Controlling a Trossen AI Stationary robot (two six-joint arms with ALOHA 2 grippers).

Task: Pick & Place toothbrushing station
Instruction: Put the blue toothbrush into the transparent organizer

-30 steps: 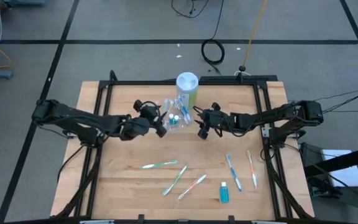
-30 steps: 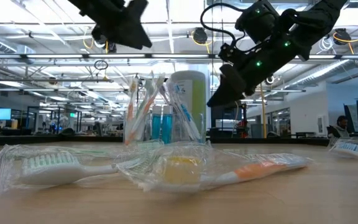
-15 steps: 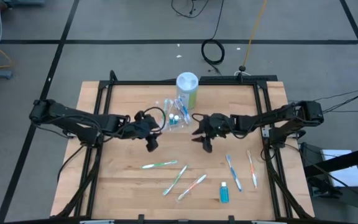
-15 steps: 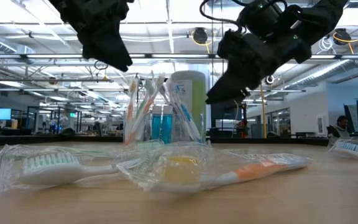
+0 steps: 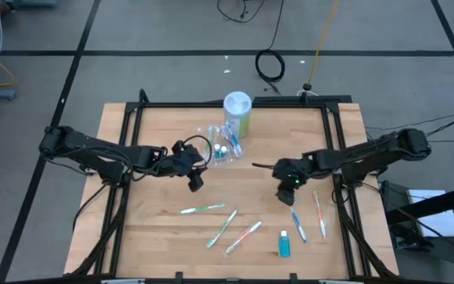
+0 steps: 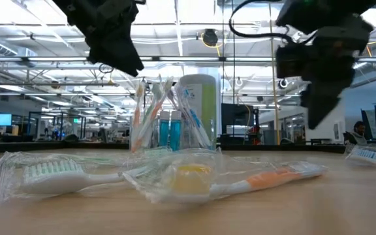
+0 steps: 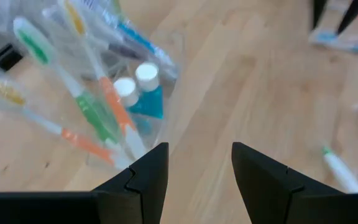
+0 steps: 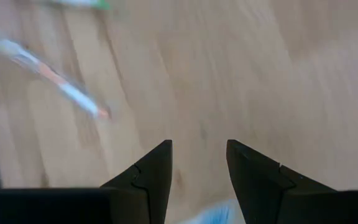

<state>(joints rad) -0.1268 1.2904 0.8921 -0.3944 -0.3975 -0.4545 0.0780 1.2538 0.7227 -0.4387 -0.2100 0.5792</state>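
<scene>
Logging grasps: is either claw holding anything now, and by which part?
Nothing is held. The left claw and right claw are both open, with only bare table between their fingers.

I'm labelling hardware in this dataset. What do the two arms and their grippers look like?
Both arms are dark, slim and multi-jointed, with thin black cables looping beside the wrists. The left gripper and the right gripper each end in two black, wedge-shaped fingers with stepped inner edges. A small green light glows on the right wrist. No markings are readable.
</scene>
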